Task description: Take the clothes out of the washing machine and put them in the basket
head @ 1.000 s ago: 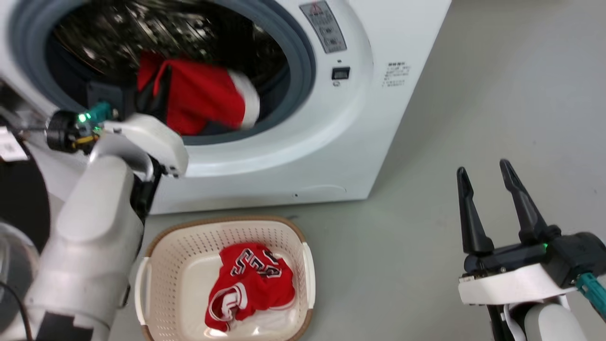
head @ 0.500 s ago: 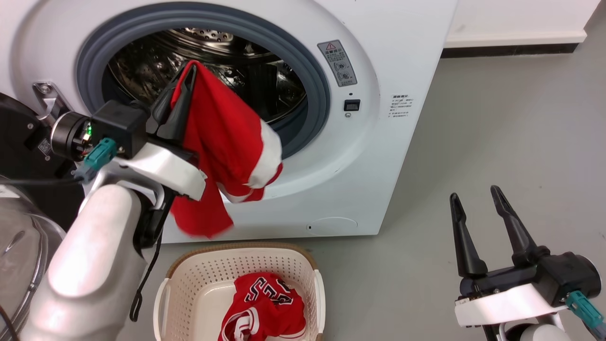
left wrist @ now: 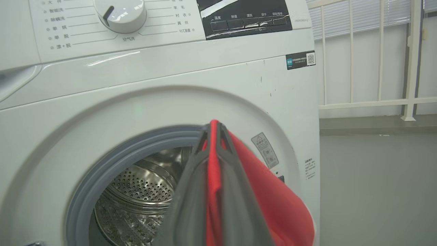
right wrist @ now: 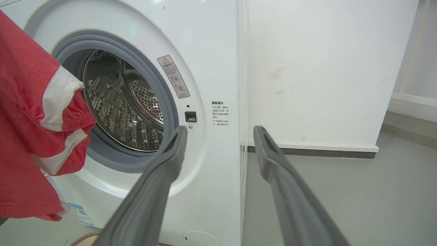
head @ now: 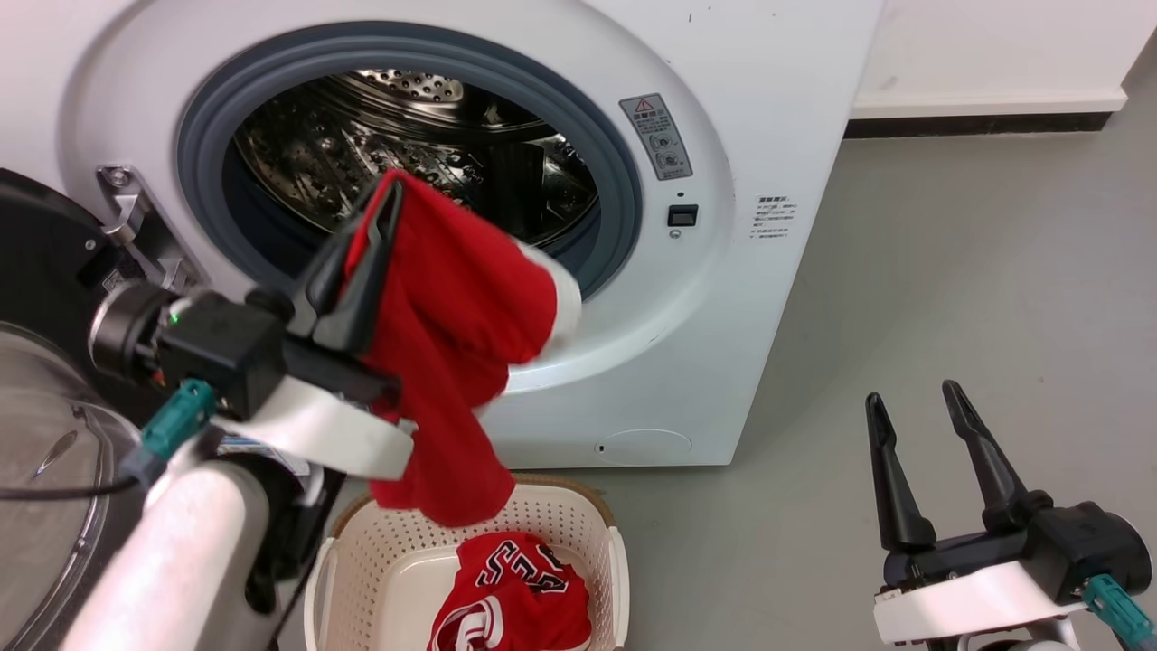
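Floor (head: 949,271): smooth grey, right of washing machine (head: 768,90).
Wall (head: 994,45): white, behind washing machine.
Left gripper (head: 387,185): clenched on red garment (head: 452,298).
Right gripper (head: 911,393): fingers spread, empty.

The washing machine (head: 768,90) looks glossy, its drum (head: 407,136) shiny steel, clothes (head: 452,307) matt.
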`<state>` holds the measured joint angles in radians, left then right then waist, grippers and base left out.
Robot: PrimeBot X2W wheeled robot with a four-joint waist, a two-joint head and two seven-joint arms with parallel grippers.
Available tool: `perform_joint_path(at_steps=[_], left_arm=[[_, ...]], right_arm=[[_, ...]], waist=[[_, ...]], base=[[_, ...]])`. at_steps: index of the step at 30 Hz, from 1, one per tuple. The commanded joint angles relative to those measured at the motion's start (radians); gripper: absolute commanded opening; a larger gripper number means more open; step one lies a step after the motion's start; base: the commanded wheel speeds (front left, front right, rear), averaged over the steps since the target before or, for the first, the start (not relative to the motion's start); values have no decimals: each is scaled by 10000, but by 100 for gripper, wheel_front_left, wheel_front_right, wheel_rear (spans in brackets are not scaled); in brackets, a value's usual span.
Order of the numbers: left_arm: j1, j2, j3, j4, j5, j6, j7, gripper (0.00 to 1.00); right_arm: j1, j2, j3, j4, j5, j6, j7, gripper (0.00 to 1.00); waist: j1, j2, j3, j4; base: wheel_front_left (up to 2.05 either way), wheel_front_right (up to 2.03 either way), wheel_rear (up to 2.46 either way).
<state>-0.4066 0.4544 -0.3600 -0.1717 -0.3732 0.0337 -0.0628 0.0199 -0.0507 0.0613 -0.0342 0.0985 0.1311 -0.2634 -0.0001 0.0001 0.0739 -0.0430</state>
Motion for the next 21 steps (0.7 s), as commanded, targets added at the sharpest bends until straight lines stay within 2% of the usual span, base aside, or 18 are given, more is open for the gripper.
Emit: perform_joint_path(at_steps=[1, 11, 15, 21], left_arm=[[218, 5, -28, -106, -44, 45, 40, 0], [1457, -264, -519, 251, -366, 149, 8, 0], [1806, -405, -681, 957, -430, 158, -224, 0], [1934, -717, -1017, 2503, -613, -156, -549, 0]], right_arm=[[29, 10, -4, 3, 62, -7, -22, 100], [-311, 10, 42, -131, -39, -7, -22, 100], [-511, 10, -10, -153, -55, -7, -22, 100], [-955, 10, -37, -242, -75, -7, -22, 100]], waist=[[1, -1, 26, 35], [1, -1, 570, 132], [1, -1, 977, 87], [1, -1, 1887, -64]], base=[[0, 0, 0], [0, 0, 0], [0, 0, 0], [0, 0, 0]])
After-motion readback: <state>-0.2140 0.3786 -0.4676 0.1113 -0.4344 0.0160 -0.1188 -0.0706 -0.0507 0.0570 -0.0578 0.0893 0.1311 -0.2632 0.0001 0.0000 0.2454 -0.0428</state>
